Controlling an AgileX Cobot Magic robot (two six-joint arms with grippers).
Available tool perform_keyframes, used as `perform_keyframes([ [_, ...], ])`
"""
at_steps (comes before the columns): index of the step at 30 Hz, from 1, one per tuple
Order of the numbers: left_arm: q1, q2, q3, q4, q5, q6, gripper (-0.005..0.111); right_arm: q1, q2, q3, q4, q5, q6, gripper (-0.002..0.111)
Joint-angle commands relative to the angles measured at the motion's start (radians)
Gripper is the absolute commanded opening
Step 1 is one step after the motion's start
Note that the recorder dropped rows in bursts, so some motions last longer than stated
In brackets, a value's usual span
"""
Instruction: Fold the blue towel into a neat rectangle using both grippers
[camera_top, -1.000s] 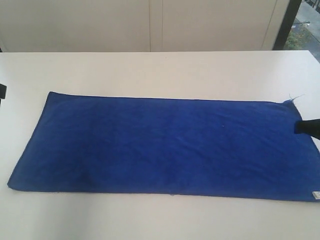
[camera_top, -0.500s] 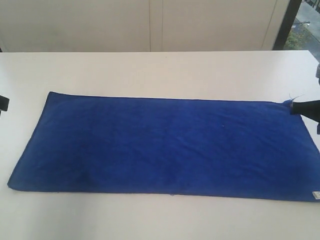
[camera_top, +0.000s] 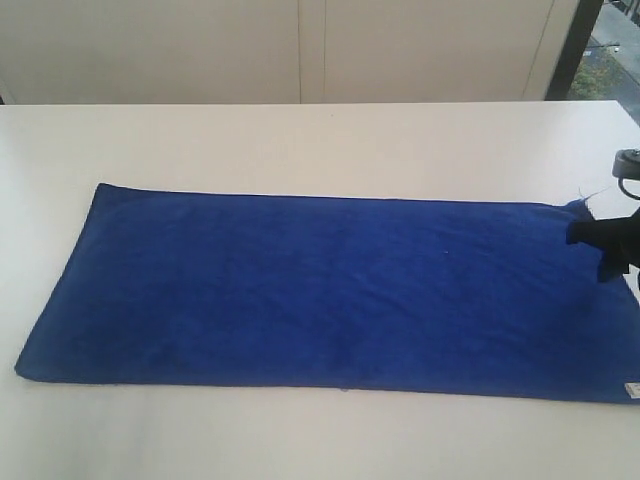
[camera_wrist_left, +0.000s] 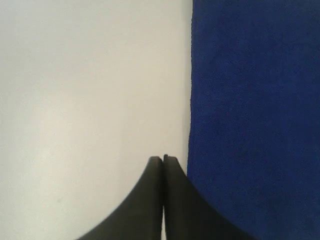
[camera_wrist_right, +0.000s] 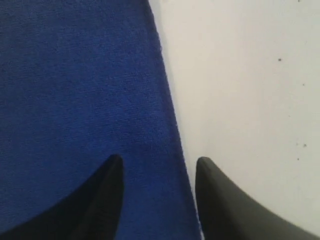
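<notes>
The right gripper (camera_wrist_right: 157, 162) is released, its jaws straddling an edge of the blue towel (camera_top: 300, 290) and holding nothing. The left gripper (camera_wrist_left: 163, 159) is clenched empty over the white table (camera_top: 300, 140), just beside the towel, which lies spread flat.

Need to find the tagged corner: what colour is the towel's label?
White label at the towel corner; shows best in the exterior view.

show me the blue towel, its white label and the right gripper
blue towel (camera_top: 320, 290), exterior view, middle of the flat cloth
white label (camera_top: 631, 390), exterior view, the tag at the towel's corner
right gripper (camera_wrist_right: 159, 160), right wrist view, midway between its open jaws
</notes>
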Motion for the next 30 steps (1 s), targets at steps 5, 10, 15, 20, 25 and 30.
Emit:
perform_keyframes([
  [5, 0.004, -0.001, 0.006, -0.008, -0.001, -0.013, 0.0, -0.006, 0.043, -0.007, 0.016, -0.033, -0.032, 0.044],
  [10, 0.004, -0.001, 0.006, -0.01, -0.008, -0.013, 0.0, -0.006, 0.054, -0.007, 0.018, -0.033, -0.032, 0.043],
  [15, 0.004, -0.001, 0.006, -0.01, -0.014, -0.013, 0.0, -0.006, 0.054, -0.007, 0.018, -0.033, -0.032, 0.027],
  [20, 0.004, -0.001, 0.006, -0.01, -0.016, -0.013, 0.0, -0.006, 0.054, -0.007, 0.018, -0.042, -0.049, 0.008],
  [25, 0.004, -0.001, 0.006, -0.01, -0.016, -0.013, 0.0, -0.015, 0.054, -0.007, 0.016, -0.054, -0.049, 0.0],
  [30, 0.004, -0.001, 0.006, -0.01, -0.016, -0.013, 0.0, -0.099, 0.012, -0.007, 0.016, -0.056, 0.013, 0.0],
])
